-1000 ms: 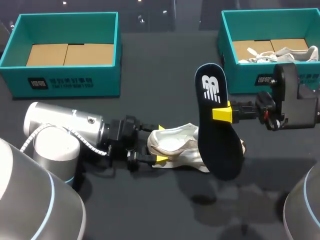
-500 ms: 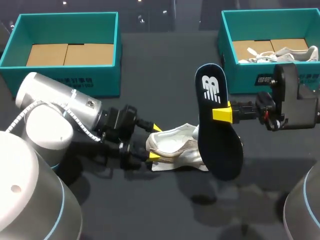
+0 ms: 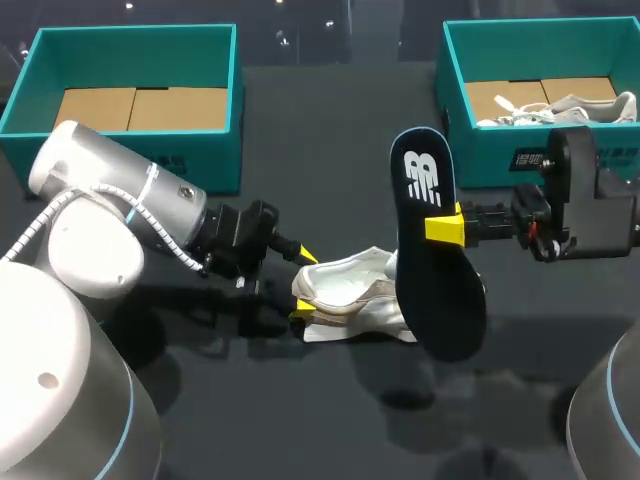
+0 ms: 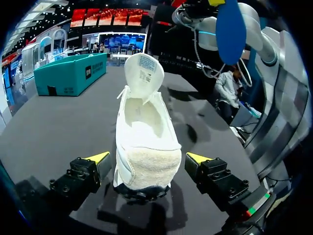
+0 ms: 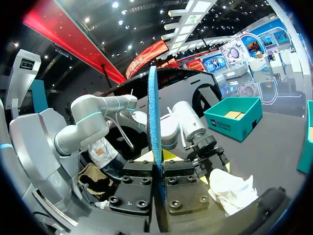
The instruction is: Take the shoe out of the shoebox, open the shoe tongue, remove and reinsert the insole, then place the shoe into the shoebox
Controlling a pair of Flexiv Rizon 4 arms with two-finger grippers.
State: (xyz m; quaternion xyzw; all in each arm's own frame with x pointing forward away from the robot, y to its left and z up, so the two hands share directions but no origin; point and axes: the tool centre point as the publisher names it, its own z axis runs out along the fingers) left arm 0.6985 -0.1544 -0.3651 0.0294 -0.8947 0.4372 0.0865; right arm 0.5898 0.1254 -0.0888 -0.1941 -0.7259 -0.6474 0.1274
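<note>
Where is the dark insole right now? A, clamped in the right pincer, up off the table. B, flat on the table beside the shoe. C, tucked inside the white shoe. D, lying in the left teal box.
A: the right pincer is shut on the insole, holding it upright, with the shoe lying open on the table.

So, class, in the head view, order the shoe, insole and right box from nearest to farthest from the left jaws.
1. shoe, heel between the left jaws.
2. insole, upright beyond the shoe's toe, rightward.
3. right box, back right corner.
</note>
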